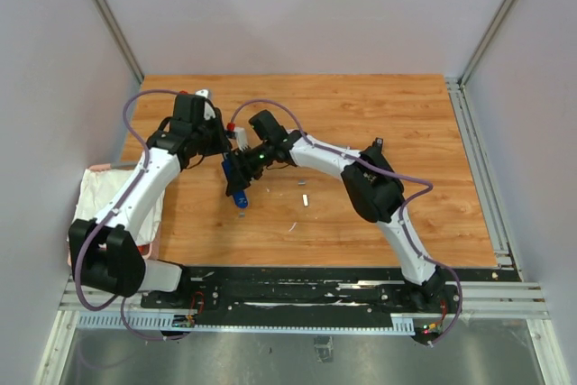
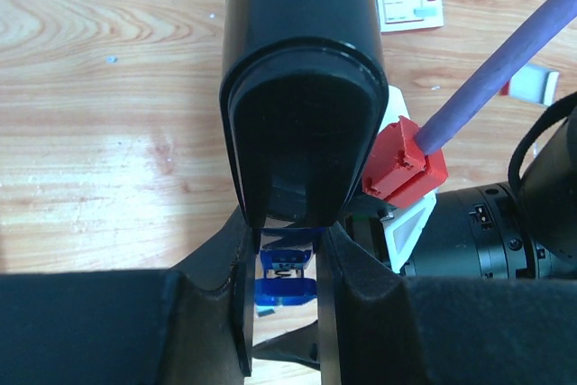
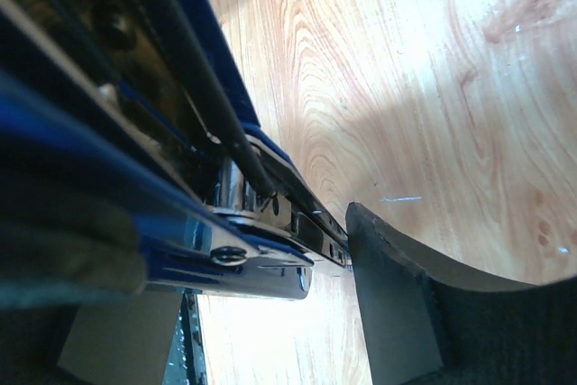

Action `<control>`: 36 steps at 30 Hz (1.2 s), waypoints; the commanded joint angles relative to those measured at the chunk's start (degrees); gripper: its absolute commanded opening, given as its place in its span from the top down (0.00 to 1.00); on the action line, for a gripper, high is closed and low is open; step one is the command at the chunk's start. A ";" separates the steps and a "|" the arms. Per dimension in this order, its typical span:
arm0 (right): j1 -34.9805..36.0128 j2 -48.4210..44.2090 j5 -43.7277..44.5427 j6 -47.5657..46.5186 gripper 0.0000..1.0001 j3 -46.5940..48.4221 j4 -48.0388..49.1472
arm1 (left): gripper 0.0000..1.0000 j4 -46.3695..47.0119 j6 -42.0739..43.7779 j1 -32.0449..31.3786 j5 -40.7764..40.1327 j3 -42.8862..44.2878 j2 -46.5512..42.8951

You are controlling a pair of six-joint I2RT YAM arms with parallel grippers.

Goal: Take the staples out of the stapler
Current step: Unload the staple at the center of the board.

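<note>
**Q:** What is shown, from the largest item down?

**A:** The wooden table [image 1: 388, 132]. A white cloth [image 1: 95, 191] lies at its left edge. Left of centre, the blue stapler [image 1: 239, 194] sits between the ends of my two arms.

**Q:** How do your pincers stand?

**A:** My left pincer [image 2: 287, 250] is clenched on the stapler, with blue plastic and bright metal showing between its fingers. My right pincer [image 1: 242, 171] is released, its jaws parted to either side of the stapler's chrome rail. The one finger I see clearly lies just beside the rail's tip. I cannot tell whether it touches.

**Q:** Where are the staples?

**A:** Several small silvery pieces lie on the table, to the right of the stapler and just off its front end. Whether more sit inside the rail is hidden from every view.

**Q:** Which step is in hand?

**A:** The emptying itself, in my judgement. The stapler is gripped and presented, and at least one bar is already out.

**Q:** What does the next move call for?

**A:** A firm, steady left grip. The right pincer should line up with the rail and close narrowly on any bar found there. The force should be light, so that the joined staples do not break apart or scatter.
</note>
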 commanded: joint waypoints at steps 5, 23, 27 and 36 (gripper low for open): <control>-1.20 -4.19 2.51 -6.57 0.27 1.76 -5.13 | 1.00 6.89 -0.26 0.80 7.71 1.12 -4.39; -10.85 -10.50 3.41 -6.37 0.24 1.38 -6.96 | 1.00 7.72 1.06 2.21 16.37 -0.98 -8.76; -13.80 -12.19 0.25 -2.75 0.23 0.83 -3.93 | 1.00 7.81 2.89 2.21 18.22 -1.16 -9.35; -19.95 -16.37 -2.16 7.44 0.22 -3.58 4.55 | 1.00 10.13 5.64 2.21 20.97 -2.48 -10.29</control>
